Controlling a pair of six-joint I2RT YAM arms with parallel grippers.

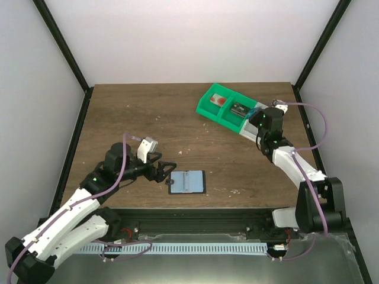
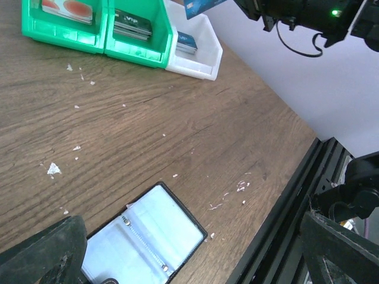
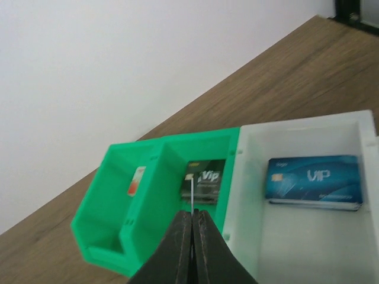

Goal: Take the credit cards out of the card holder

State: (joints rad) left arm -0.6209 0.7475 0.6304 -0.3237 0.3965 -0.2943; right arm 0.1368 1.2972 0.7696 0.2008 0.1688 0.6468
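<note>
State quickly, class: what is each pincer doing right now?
Left pincer: open, holding nothing.
Right pincer: closed on a blue card.

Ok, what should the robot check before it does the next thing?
1. Is the right gripper shut on the card: ok.
2. Is the card over the white bin with the blue VIP cards: cannot tell; from the wrist it lines up near the green bin wall.
3. Is the left gripper open beside the holder: ok.
4. Is the holder lying open on the table: ok.
5. Are more cards in the holder: cannot tell; its panels look bare.
</note>
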